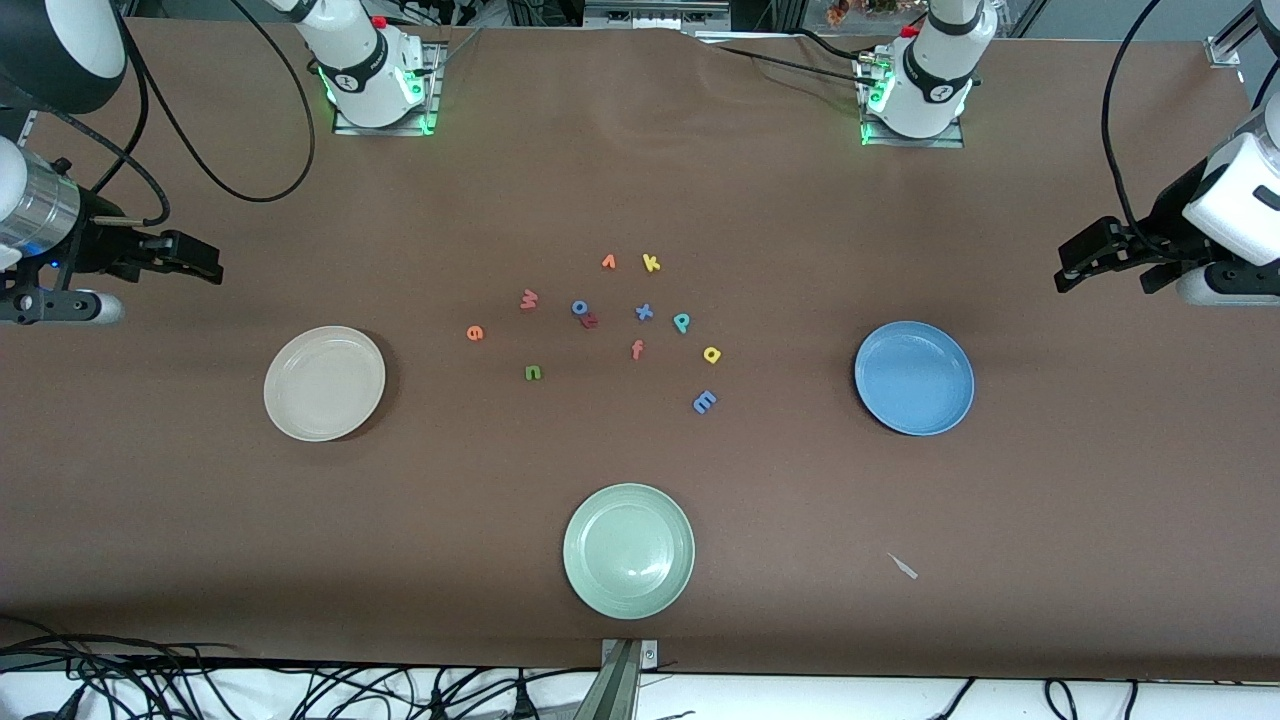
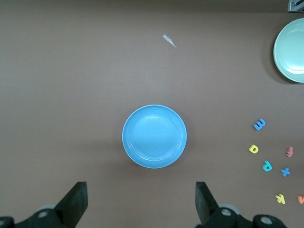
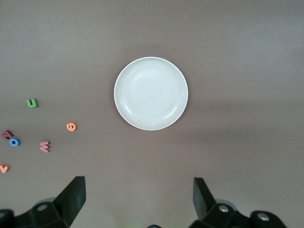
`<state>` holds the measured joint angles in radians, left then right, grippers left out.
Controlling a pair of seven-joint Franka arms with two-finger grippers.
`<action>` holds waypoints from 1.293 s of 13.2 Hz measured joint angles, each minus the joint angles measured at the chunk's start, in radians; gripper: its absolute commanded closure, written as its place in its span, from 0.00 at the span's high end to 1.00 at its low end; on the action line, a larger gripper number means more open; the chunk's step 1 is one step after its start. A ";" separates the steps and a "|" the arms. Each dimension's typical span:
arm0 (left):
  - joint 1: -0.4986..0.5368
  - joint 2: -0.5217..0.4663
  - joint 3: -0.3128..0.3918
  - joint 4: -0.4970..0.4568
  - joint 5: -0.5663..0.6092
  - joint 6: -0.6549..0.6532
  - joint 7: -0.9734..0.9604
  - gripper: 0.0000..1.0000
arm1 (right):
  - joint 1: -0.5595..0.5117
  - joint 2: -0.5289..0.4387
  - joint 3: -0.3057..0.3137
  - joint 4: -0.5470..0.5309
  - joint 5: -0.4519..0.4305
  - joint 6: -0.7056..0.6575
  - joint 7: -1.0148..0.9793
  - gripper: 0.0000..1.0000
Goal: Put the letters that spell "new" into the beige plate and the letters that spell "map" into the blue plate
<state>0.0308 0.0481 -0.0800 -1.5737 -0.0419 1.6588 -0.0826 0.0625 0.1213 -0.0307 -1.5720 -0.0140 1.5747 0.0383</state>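
The right end effector [image 1: 205, 262], spread wide and empty, hangs near the table's edge; the orange "e" [image 1: 475, 333] lies toward the table's middle, closest to this arm.

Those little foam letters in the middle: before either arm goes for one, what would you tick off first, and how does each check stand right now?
1. Left gripper open, holding nothing, waiting above the table at its own end: ok.
2. Right gripper open, holding nothing, waiting at its end: ok.
3. Beige plate holds nothing: ok.
4. Blue plate holds nothing: ok.
5. Green n, orange e, pink w, blue m, yellow a and teal p lie apart from other letters: ok.
6. Any letter already sorted: not ok, all six are on the cloth between the plates.
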 measured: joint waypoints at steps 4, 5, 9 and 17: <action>0.000 0.000 0.001 0.000 0.000 -0.015 0.000 1.00 | 0.000 0.000 0.000 0.000 0.000 0.000 0.000 1.00; 0.000 0.000 0.001 0.000 0.000 -0.015 0.000 1.00 | 0.000 0.000 0.000 0.000 0.000 0.000 0.000 1.00; 0.000 0.000 0.001 0.000 0.000 -0.017 0.000 1.00 | 0.000 0.000 0.000 0.000 0.000 0.000 0.000 1.00; 0.000 0.000 0.000 0.000 0.000 -0.021 0.000 1.00 | 0.000 0.000 0.000 0.000 0.000 0.000 0.000 1.00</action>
<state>0.0309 0.0482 -0.0798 -1.5737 -0.0419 1.6381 -0.0827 0.0625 0.1213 -0.0307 -1.5720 -0.0140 1.5747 0.0383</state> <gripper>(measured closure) 0.000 0.000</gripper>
